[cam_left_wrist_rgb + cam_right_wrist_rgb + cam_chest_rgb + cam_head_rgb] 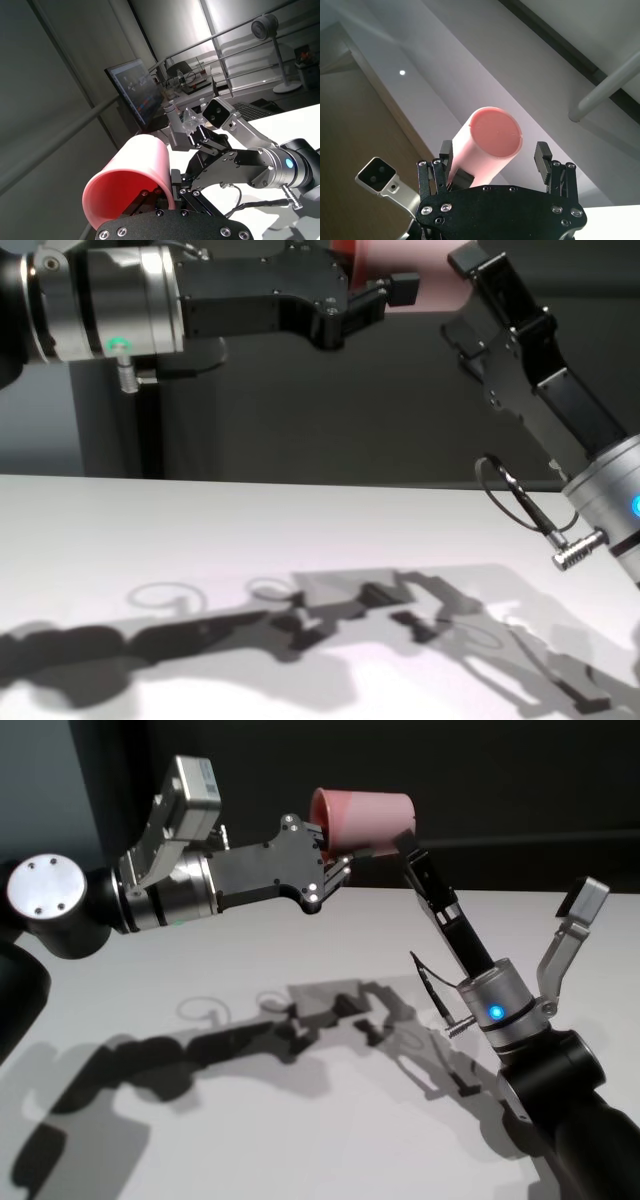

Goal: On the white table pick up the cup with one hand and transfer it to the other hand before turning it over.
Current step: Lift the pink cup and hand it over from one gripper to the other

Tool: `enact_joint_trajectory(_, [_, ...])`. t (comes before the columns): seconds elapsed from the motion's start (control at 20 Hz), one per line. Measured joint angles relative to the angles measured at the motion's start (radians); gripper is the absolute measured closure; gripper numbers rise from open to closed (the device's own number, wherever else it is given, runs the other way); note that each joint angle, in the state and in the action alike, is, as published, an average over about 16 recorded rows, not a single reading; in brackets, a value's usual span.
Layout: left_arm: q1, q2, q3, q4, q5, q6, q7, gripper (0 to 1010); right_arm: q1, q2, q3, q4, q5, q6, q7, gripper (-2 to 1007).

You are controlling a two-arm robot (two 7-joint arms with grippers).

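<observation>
While the cup hangs on its side well above the white table, we see its open rim turned toward the robot's left and its closed base toward the right. It sits near twelve o'clock in the head view, at the meeting point of both arms. Our left gripper reaches in from nine o'clock and is clamped tight on the cup at the rim end, one finger inside the mouth as the left wrist view shows. Our right gripper comes up from about four o'clock, and its jaws are spread wide on either side of the cup's base end; in the right wrist view one finger stands clear of the pink wall with a gap, while we cannot tell whether the other one touches. Below on the tabletop lie only the shadows of the two arms, stretching from eight o'clock toward the centre
</observation>
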Motion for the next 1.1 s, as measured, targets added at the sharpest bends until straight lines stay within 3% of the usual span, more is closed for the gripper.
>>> enact_joint_trajectory(0.65, [0.0,0.0,0.0,0.0,0.0,0.0,0.0,973,0.044,-0.008,-0.02,0.076,0.062,0.027,0.092,3])
enact_joint_trajectory(0.8, [0.0,0.0,0.0,0.0,0.0,0.0,0.0,973,0.049,-0.009,-0.023,0.084,0.072,0.026,0.093,3])
enact_joint_trajectory(1.1, [0.0,0.0,0.0,0.0,0.0,0.0,0.0,973,0.05,-0.009,-0.029,0.083,0.085,0.014,0.062,3])
